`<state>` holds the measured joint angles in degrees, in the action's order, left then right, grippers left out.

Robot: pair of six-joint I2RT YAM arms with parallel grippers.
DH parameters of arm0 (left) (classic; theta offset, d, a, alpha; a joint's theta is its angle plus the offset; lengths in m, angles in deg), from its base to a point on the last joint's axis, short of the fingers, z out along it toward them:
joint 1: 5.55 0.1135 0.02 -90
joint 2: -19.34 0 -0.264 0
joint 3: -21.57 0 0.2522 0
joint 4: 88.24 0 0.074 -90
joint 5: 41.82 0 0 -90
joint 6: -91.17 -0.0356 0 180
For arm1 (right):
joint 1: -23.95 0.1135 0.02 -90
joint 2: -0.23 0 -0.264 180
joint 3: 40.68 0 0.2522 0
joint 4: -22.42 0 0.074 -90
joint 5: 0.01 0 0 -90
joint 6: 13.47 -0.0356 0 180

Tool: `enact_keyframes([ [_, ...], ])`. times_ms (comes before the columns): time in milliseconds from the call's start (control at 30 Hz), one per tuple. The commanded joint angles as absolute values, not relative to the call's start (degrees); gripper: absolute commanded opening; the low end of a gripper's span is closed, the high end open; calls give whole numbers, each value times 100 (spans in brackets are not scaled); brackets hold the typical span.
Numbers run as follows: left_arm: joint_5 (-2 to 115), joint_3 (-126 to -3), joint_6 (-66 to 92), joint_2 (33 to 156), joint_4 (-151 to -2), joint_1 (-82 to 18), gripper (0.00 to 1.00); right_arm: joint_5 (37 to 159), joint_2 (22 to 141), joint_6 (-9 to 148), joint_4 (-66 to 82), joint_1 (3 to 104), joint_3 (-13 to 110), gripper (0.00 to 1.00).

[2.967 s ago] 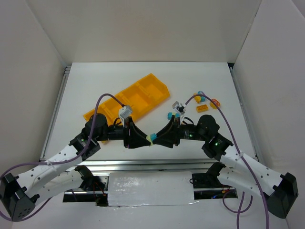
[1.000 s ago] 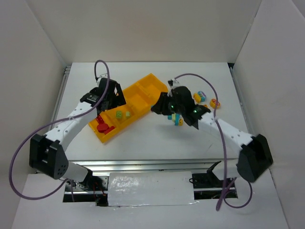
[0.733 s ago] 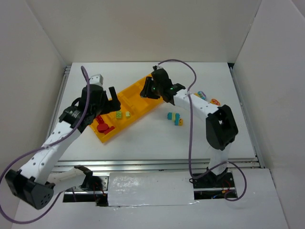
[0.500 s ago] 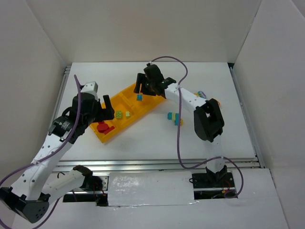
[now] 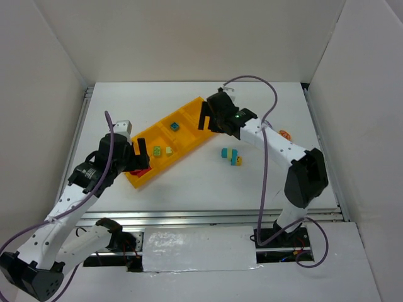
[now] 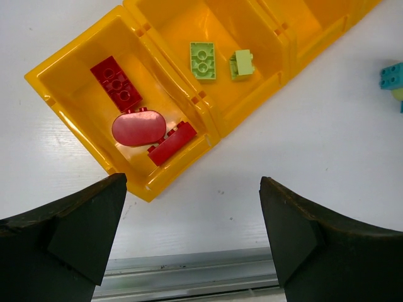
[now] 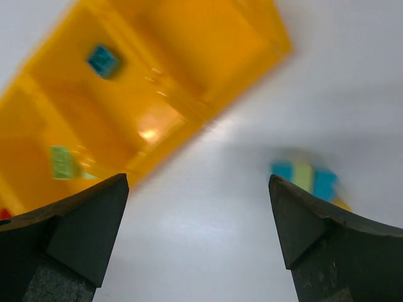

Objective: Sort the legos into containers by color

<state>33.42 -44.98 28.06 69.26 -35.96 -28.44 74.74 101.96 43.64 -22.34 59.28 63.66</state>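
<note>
Top external view: the right tool [image 5: 210,119] stands over the upper right end of the tray [image 5: 187,134], jaws fully apart and holding nothing. A second ago the jaws were closed near the loose cluster [image 5: 230,155] at frame centre. Half a second ago the tool hung above the third compartment with a teal brick [image 5: 174,126] under it. That brick now lies free on the floor of the third compartment, apart from the walls, and the tool has drawn back toward the right. Judgement: one teal placement is complete. Right wrist view, though blurred, agrees: the teal brick sits at upper left and the cluster at right centre on the table [image 5: 189,182]. The left tool [image 5: 141,158] hovers at the lower left end of the tray, jaws wide and empty. Left wrist view shows three red bricks [image 6: 138,127] in the end compartment and two green bricks [image 6: 203,60] in the next. The fourth compartment appears empty, though the right arm hides part of it. Remaining work, as judged: the cluster of touching teal and yellow-green pieces is outside the tray, and an orange brick [image 5: 283,134] lies at right, beside the right arm. Other pieces there may be hidden. The next pick is probably from the cluster; because its pieces touch, separating one needs care.
</note>
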Motion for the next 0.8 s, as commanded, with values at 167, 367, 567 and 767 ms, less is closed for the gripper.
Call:
enact_keyframes([
  [167, 3772, -4492, 2586, 6927, -3906, -2822, 99, 6871, 8953, 4208, -2395, 5656, 3903, 99],
  [367, 3781, -4448, 2604, 6830, -3923, -2831, 99, 7030, 8943, 4181, -2078, 5463, 3197, 95],
  [567, 3860, -4440, 2578, 6865, -3932, -2840, 100, 7425, 9233, 4357, -1780, 5199, 3082, 79],
  [767, 3904, -4440, 2560, 6900, -3932, -2840, 100, 7540, 9611, 4647, -1744, 5129, 3319, 75],
])
